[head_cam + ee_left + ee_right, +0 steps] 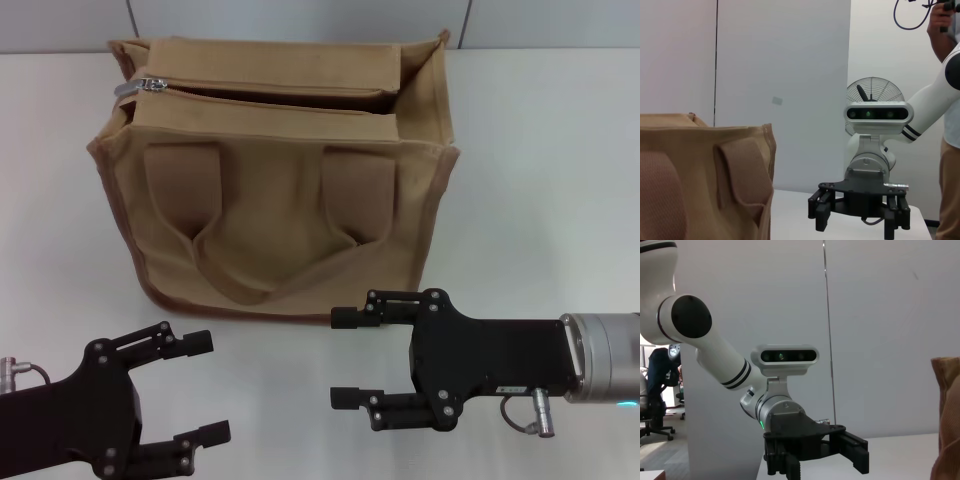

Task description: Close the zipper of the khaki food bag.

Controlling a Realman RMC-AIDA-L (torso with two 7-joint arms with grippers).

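Sitting on the white table (540, 180), the khaki food bag (280, 200) stands upright toward the far side, handle side facing the robot, both wide straps hanging flat against its front. Zipper (260, 92) runs along the top flaps and is undone: flaps gape apart for most of their length. Silver pull tab (138, 86) sits at the bag's left end.

Left gripper (205, 390) is low at the near left, fingers spread wide, nothing between them, pointing roughly toward the right arm, well short of the bag. Right gripper (345, 358) is just in front of the bag's lower right front, fingers apart and holding nothing, pointing left; upper finger is near the bag's bottom edge, contact can't be confirmed.

Left wrist view shows the bag's front with parts of both straps and the right gripper farther off.
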